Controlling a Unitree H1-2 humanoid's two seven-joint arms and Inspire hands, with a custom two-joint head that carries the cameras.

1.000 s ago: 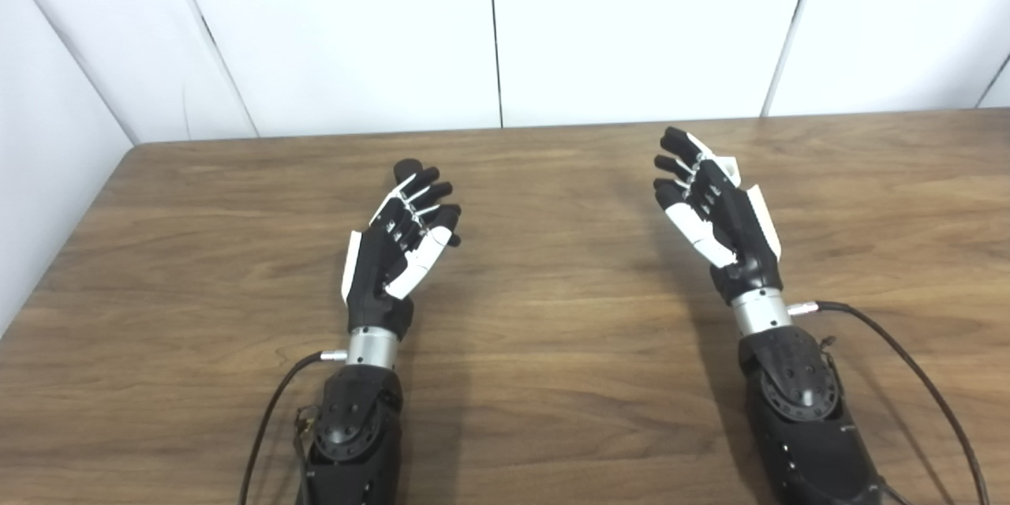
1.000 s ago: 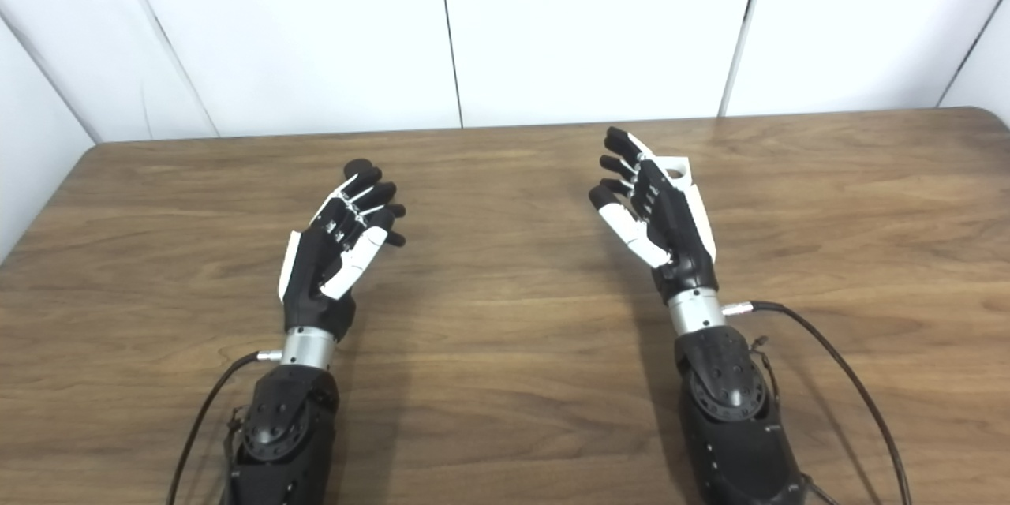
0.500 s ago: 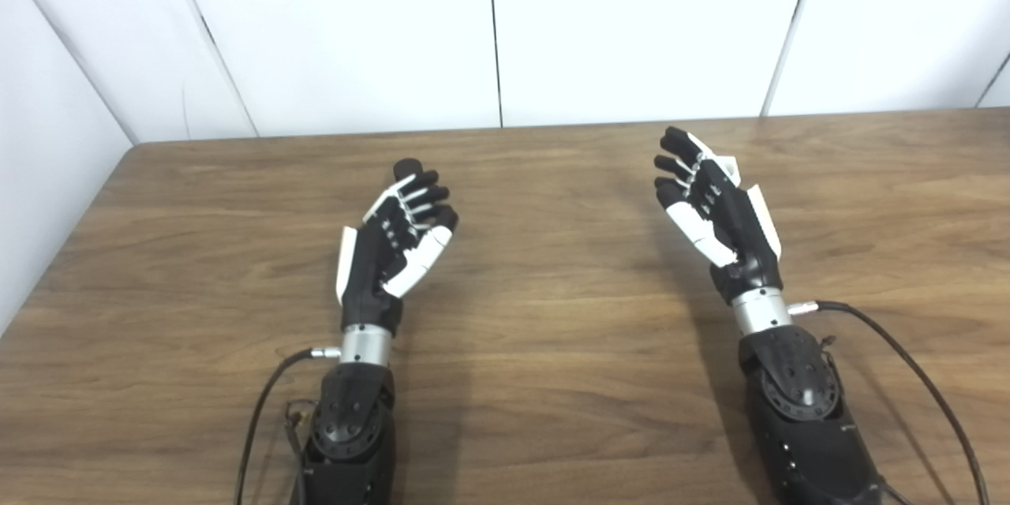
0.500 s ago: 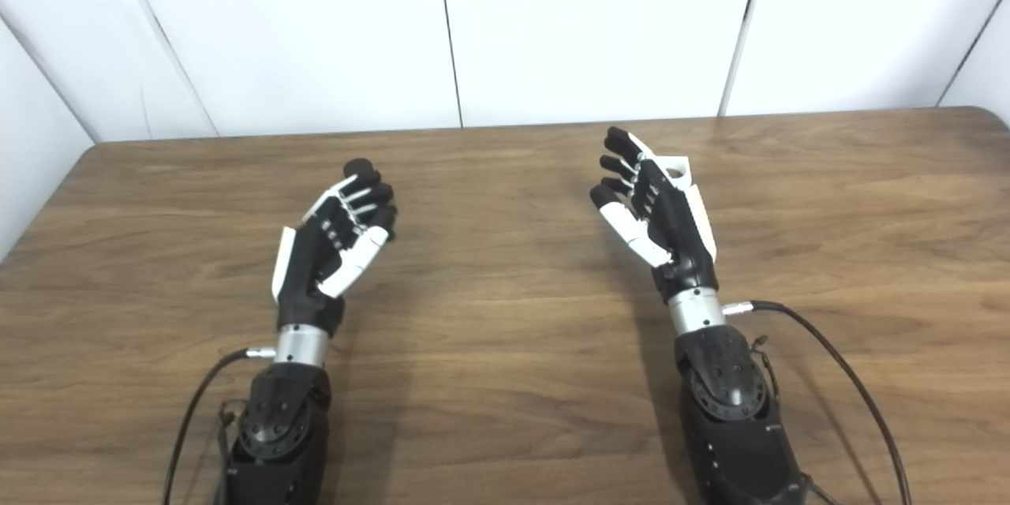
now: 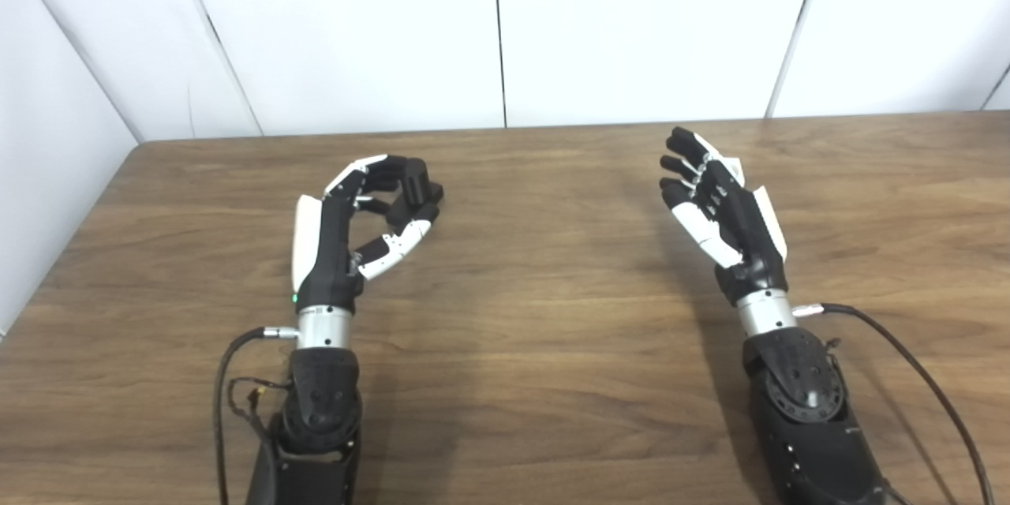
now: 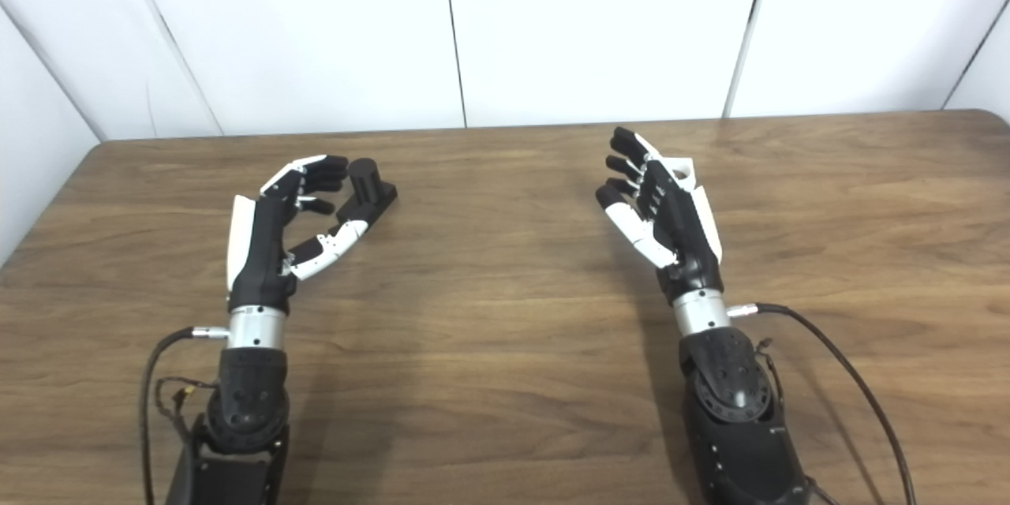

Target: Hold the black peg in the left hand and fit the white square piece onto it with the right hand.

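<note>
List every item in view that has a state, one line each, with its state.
Left hand: open, fingers curled beside the peg, not clearly gripping it.
Right hand: open, raised in front of the white piece, holding nothing.
Black peg: upright on its base on the table, not lifted.
White square piece: on the table, mostly hidden behind the right hand, not on the peg.

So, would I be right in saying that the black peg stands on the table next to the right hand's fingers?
Not quite: the black peg stands on the table next to the fingers of the left hand, not the right hand. The right eye view shows it.
</note>
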